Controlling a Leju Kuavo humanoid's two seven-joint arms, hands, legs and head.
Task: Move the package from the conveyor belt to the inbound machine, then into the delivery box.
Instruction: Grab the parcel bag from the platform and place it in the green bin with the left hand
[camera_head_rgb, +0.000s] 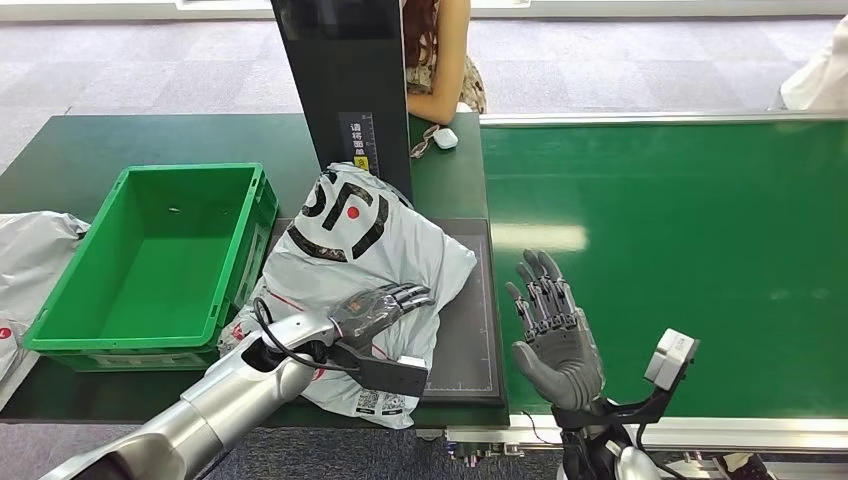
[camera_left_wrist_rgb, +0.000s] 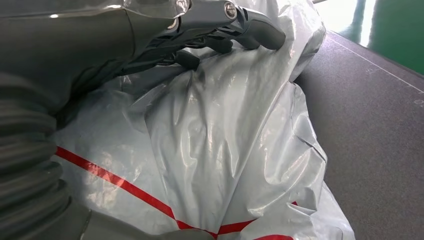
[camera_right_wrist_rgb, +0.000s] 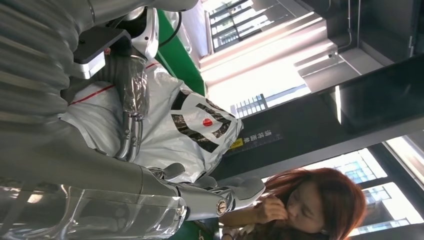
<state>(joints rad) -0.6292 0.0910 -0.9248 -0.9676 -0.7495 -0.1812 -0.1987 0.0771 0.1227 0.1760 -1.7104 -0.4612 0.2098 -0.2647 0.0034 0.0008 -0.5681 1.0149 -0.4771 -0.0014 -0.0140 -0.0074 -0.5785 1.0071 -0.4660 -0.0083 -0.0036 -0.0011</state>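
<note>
One grey package (camera_head_rgb: 355, 250) lay on the dark inbound machine (camera_head_rgb: 468, 330) — left hand (camera_head_rgb: 375, 308) resting flat on it, fingers extended. Right hand (camera_head_rgb: 555, 335) stood open, upright. Green delivery box (camera_head_rgb: 60, 318), at nine o'clock, held nothing.

You see the right hand (camera_right_wrist_rgb: 150, 195), fingers spread and holding nothing, near the grey package (camera_right_wrist_rgb: 170, 125). The left hand (camera_right_wrist_rgb: 131, 107) rests on that package. A person (camera_right_wrist_rgb: 310, 210) sits beyond it.
</note>
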